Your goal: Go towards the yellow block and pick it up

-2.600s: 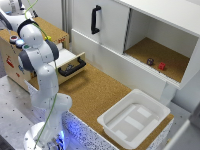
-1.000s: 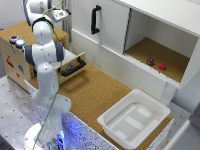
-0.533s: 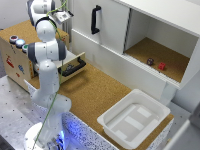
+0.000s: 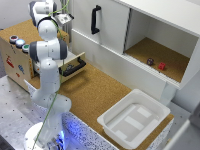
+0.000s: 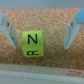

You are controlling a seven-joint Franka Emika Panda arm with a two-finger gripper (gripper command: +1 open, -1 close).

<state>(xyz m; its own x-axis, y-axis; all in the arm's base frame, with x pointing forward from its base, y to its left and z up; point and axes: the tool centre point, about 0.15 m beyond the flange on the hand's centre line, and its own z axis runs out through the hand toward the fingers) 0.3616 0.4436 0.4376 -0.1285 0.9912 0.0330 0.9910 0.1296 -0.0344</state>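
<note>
Our end effector [image 5: 42, 31] is open, with its two fingers [image 5: 7, 30] spread wide apart and holding nothing. We see the yellow block [image 5: 33, 43] lying on the brown cork floor, right between those fingers and below them, a bit nearer one finger than the other. It has black letters on top. We think we only need to go straight down and then squeeze shut.
</note>
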